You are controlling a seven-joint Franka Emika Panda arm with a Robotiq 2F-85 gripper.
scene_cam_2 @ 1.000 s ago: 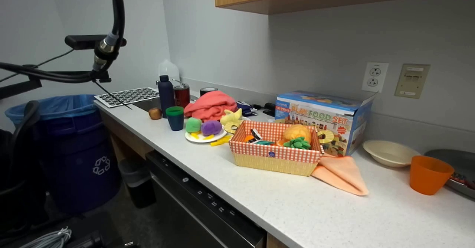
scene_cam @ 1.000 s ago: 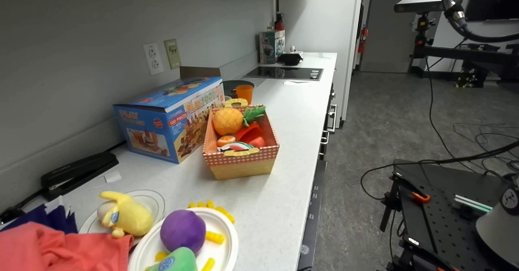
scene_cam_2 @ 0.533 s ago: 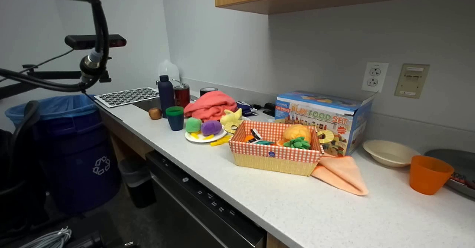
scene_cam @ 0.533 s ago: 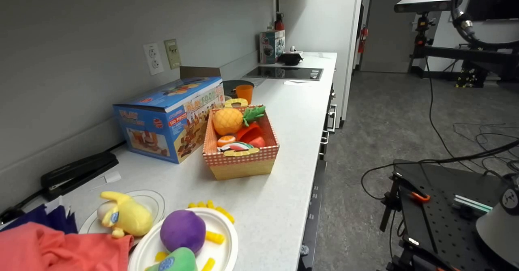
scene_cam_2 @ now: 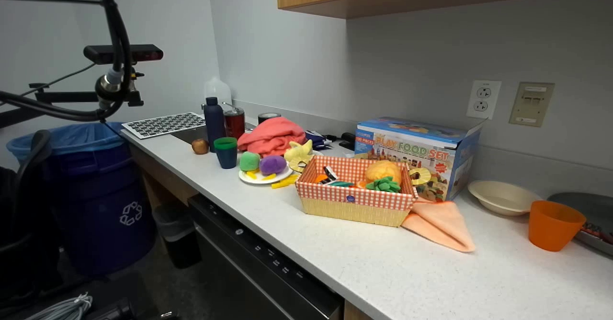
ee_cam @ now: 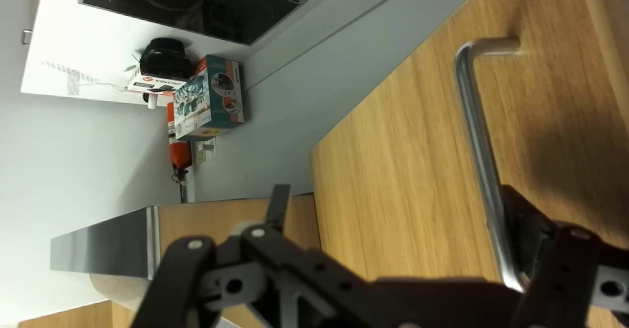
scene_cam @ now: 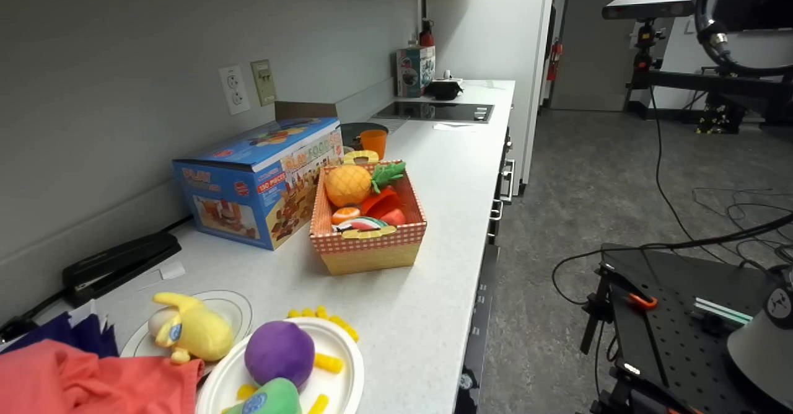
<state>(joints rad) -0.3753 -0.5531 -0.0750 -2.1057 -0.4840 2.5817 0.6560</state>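
My gripper shows only in the wrist view, with its two fingers wide apart. A metal bar handle on a wooden cabinet door runs between the fingers, close against the right finger. I cannot tell whether that finger touches the handle. The left finger is apart from the handle, over the door's edge. Nothing is gripped. In both exterior views the gripper is out of view; only arm cables show, at the right in an exterior view and at the left in an exterior view.
A checked basket of toy food stands on the counter by a play food box. A plate with plush toys, a red cloth and an orange cup are nearby. A cooktop and a box lie beyond.
The arm cables have shifted slightly, rightward in an exterior view and leftward in an exterior view, mostly in the first half second. The things on the counter have not moved.
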